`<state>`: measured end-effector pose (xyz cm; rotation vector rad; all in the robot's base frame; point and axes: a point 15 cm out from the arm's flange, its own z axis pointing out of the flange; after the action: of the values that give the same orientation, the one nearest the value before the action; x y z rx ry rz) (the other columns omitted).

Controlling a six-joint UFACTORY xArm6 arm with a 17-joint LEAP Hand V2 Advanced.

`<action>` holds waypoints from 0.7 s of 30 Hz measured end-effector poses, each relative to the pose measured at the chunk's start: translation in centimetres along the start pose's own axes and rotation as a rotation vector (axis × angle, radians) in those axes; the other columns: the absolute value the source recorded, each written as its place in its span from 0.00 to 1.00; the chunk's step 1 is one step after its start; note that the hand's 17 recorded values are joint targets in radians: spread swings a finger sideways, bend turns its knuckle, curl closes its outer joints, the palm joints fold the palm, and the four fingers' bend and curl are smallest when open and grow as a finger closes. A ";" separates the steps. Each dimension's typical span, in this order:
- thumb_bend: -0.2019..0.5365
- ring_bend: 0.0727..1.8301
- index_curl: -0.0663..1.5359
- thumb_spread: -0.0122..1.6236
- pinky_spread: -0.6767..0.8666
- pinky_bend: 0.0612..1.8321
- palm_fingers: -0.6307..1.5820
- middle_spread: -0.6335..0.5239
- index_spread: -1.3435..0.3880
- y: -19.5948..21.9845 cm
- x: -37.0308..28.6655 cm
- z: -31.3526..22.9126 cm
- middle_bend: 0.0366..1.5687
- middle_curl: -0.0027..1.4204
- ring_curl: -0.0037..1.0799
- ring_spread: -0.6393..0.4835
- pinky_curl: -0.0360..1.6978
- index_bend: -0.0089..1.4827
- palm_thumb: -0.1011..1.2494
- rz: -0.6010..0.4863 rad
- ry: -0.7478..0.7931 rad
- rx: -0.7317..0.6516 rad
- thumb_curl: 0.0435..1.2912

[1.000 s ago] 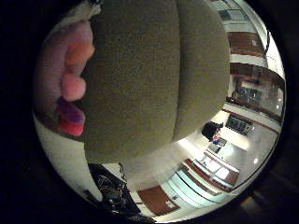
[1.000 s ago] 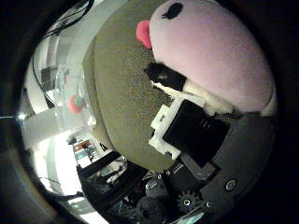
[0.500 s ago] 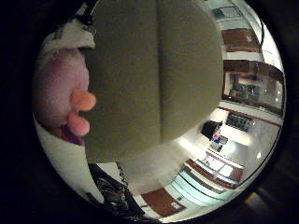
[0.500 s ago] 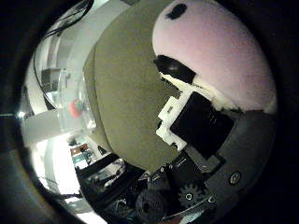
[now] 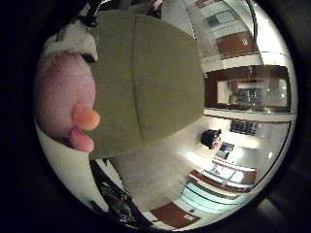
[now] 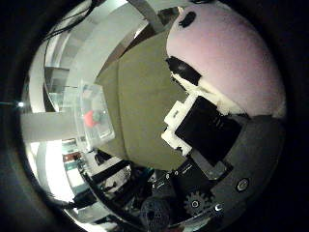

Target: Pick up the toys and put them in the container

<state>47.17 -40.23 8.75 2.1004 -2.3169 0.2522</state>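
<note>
Pink plush toy (image 6: 227,58), with orange bits (image 5: 85,116) showing in the little finger view, sits tight against the palm, and the hand (image 6: 203,130) has its white-and-black fingers curled onto it, so it's gripping the toy. Compared with a second ago the toy has shifted against the palm, and the olive-green cushion surface (image 5: 155,82) takes up less of both views and more room shows around it, which reads as the hand having lifted the toy clear of the surface. The clear plastic container (image 6: 94,121) has also come further into the thumb side view; a second ago it was small at the edge, now it's plainly visible beside the cushion's edge with a red item (image 6: 89,118) already in it. Judgement: the pick is done and this is the carry toward the container, with release over the opening still to come; toy and container are still well apart. The grip looks secure, but the toy is soft and bulky, so it could catch the container's rim. Surface: olive-green fabric with a seam running across it, nothing else seen lying on it. Room: a big indoor hall with pale glossy floor (image 5: 160,170), dark wood panelling (image 5: 243,73) and white walls; a dark shape (image 5: 211,138) on the floor far off, too small to tell.
</note>
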 end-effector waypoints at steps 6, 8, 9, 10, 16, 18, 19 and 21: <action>0.26 0.69 0.63 0.63 0.32 0.82 0.77 0.40 0.61 0.2 -7.3 -6.8 0.80 0.64 0.87 0.32 0.44 0.71 0.85 -0.097 -0.024 0.054 0.51; 0.26 0.68 0.63 0.63 0.32 0.81 0.77 0.40 0.61 0.2 -10.2 -8.5 0.80 0.64 0.88 0.32 0.44 0.71 0.85 -0.134 -0.033 0.069 0.51; 0.26 0.68 0.64 0.63 0.32 0.81 0.77 0.40 0.61 0.2 -12.1 -9.4 0.80 0.64 0.88 0.32 0.45 0.71 0.85 -0.158 -0.041 0.080 0.51; 0.26 0.68 0.64 0.63 0.32 0.81 0.77 0.40 0.61 0.3 -13.8 -10.1 0.80 0.64 0.88 0.32 0.45 0.71 0.85 -0.179 -0.048 0.089 0.51; 0.25 0.68 0.64 0.63 0.32 0.80 0.77 0.40 0.61 0.4 -24.0 -14.1 0.80 0.64 0.89 0.32 0.46 0.71 0.84 -0.289 -0.119 0.139 0.52; 0.25 0.68 0.64 0.62 0.32 0.80 0.77 0.40 0.61 0.3 -27.3 -15.3 0.80 0.64 0.89 0.32 0.47 0.71 0.84 -0.320 -0.151 0.148 0.53; 0.25 0.68 0.64 0.62 0.32 0.79 0.77 0.40 0.61 0.3 -29.2 -16.0 0.80 0.64 0.89 0.32 0.47 0.71 0.84 -0.338 -0.168 0.154 0.53; 0.25 0.68 0.64 0.62 0.32 0.79 0.77 0.40 0.61 0.1 -32.7 -17.2 0.80 0.64 0.90 0.32 0.48 0.71 0.84 -0.370 -0.192 0.169 0.53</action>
<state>48.66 -5.85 22.15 2.6917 -1.9969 0.2567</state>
